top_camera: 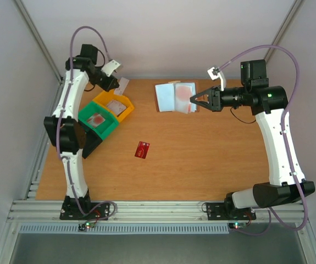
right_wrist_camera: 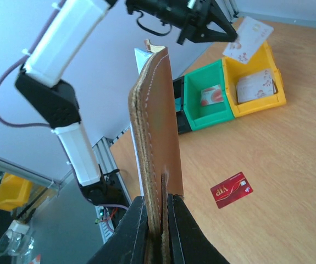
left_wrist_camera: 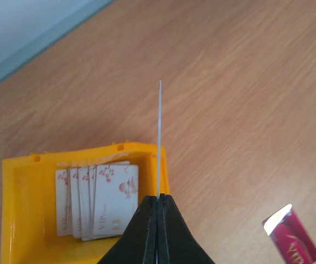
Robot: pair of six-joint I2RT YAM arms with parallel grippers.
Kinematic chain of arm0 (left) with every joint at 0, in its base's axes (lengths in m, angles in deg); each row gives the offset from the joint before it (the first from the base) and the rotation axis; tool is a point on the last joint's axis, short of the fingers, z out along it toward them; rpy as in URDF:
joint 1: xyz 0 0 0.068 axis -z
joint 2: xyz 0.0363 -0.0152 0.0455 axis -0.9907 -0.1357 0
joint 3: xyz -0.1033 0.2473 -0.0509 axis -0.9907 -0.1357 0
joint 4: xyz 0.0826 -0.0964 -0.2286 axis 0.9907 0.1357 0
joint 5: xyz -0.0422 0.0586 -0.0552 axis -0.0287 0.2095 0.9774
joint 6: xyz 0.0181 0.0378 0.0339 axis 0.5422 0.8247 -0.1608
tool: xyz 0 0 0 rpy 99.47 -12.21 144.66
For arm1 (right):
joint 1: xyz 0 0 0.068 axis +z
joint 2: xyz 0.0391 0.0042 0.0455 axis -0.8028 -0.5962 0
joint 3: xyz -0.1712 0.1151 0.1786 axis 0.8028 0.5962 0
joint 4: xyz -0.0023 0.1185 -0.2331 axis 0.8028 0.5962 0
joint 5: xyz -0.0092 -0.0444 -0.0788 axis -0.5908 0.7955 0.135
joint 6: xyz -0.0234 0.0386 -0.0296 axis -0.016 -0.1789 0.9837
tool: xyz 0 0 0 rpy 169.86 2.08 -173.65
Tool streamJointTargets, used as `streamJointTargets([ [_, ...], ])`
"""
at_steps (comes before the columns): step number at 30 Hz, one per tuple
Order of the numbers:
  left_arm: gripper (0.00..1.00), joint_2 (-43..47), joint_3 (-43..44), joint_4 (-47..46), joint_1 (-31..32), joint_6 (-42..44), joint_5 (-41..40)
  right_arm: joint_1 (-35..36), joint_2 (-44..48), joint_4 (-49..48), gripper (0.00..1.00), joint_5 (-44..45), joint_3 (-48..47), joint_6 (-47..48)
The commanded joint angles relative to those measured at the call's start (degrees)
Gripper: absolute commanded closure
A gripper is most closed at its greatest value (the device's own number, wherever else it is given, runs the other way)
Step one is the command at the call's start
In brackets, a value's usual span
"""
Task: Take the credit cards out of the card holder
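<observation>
My right gripper (top_camera: 192,99) is shut on the card holder (top_camera: 174,97), which hangs open above the far middle of the table, pale blue inside. In the right wrist view the holder's brown outside (right_wrist_camera: 155,126) stands edge-on between my fingers (right_wrist_camera: 158,201). My left gripper (top_camera: 115,82) is shut on a thin pale card (top_camera: 123,84) above the far end of the yellow bin (top_camera: 126,110). That card shows edge-on in the left wrist view (left_wrist_camera: 159,137), but its face shows in the right wrist view (right_wrist_camera: 248,38). One red credit card (top_camera: 142,149) lies flat on the table.
The yellow bin (left_wrist_camera: 15,220) holds several pale cards (left_wrist_camera: 97,201). A green bin (top_camera: 109,130) beside it holds a reddish card (top_camera: 95,119). The red card also shows in the left wrist view (left_wrist_camera: 291,242) and the right wrist view (right_wrist_camera: 232,190).
</observation>
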Motion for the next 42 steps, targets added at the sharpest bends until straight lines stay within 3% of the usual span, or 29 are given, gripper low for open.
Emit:
streamJointTargets([
  [1, 1.0, -6.12, 6.52, 7.94, 0.29, 5.19, -7.57, -0.28, 0.21, 0.05, 0.99, -1.38, -0.46, -0.34],
  [5, 1.0, -9.94, 4.94, 8.61, -0.07, 9.1, -12.52, -0.28, 0.2, 0.53, 0.99, -1.47, -0.96, -0.56],
  [11, 1.0, -13.45, 4.7, 4.79, 0.06, 9.53, -10.25, -0.25, -0.33, 0.74, 0.99, -1.9, -1.46, -1.0],
  [18, 1.0, -18.09, 6.9, 7.86, 0.01, 9.6, -12.14, -0.3, 0.07, 1.73, 0.99, -1.81, -1.49, -0.93],
  [29, 1.0, -18.39, 8.38, 14.2, 0.02, 10.53, -12.95, -0.3, 0.11, 1.8, 0.99, -2.2, -1.96, -1.33],
  [42, 1.0, -19.98, 8.41, 15.47, 1.39, 11.72, -15.13, -0.29, -1.08, 1.55, 0.99, -3.41, -1.69, -1.07],
])
